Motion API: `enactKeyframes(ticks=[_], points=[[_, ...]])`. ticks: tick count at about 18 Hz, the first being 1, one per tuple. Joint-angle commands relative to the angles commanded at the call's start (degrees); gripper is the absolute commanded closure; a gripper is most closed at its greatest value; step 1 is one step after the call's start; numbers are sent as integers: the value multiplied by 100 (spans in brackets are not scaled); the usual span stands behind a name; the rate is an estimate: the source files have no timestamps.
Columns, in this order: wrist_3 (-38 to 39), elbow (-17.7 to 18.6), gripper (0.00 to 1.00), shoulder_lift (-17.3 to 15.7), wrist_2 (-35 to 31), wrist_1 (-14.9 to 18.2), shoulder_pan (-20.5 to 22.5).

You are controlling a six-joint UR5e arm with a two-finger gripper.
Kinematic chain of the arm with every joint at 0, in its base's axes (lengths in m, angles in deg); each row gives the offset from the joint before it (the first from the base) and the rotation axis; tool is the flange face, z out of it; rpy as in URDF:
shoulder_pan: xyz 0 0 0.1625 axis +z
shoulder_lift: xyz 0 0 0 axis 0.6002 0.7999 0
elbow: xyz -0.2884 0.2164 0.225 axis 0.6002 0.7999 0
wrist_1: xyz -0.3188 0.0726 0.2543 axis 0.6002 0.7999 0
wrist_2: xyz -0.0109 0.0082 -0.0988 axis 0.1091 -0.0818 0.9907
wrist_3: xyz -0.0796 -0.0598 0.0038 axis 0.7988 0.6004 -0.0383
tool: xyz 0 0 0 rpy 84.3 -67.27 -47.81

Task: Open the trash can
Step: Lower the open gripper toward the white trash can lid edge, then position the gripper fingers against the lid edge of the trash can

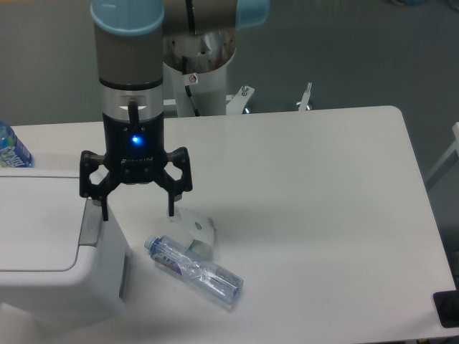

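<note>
One arm [129, 43] hangs over the white bench [308, 208], and the jaws [138, 209] at its end point down at a slant with both fingers spread wide and nothing between them. A blue light glows on the black body just above the jaws. The trash can [43, 251], a large white boxy bin with rounded corners, sits below and to the left of the jaws at the left edge of the view. Its flat lid [36, 222] lies down and closed. The grey push tab [90, 223] on the bin's right side lies directly under the left fingertip [105, 210]; whether the tip touches the tab cannot be told from this angle. The right fingertip hangs over bare bench just right of the bin.

Below and to the right of the jaws a clear plastic bottle [195, 269] lies on its side, its blue cap turned toward the bin, well apart from the fingers. Just beside the bottle's upper end lies a small white scrap [198, 226], flat on the bench. Far to the left of the jaws, behind the bin, part of a second bottle [11, 147] with a blue label shows at the picture's edge.
</note>
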Motion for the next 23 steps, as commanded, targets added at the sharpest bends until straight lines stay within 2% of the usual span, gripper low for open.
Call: enactKeyframes(ticks=[23], points=[[-26, 35, 0, 185, -26, -18, -70]])
